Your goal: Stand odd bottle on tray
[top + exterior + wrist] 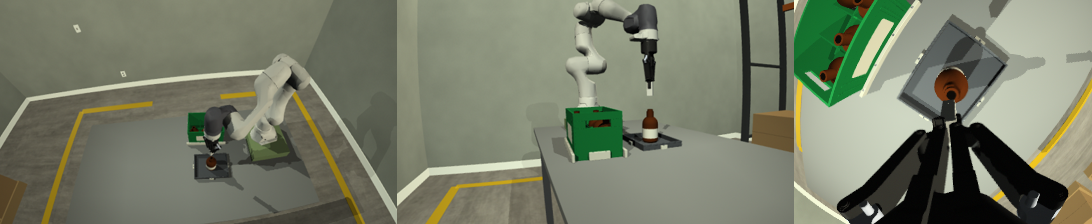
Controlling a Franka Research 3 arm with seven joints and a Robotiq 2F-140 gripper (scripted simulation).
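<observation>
A brown bottle (650, 126) with a white label stands upright on the dark grey tray (653, 143). It also shows from above in the overhead view (211, 162) and in the wrist view (951, 84). My gripper (649, 91) is shut and empty, hanging straight above the bottle with a clear gap over its mouth. It shows in the overhead view (214, 152) and in the wrist view (948, 119).
The crate sits between white corner stops on the grey table. The arm's green base block (267, 144) is behind the tray. A cardboard box (773, 130) and a dark rack (763, 65) stand at the far right.
</observation>
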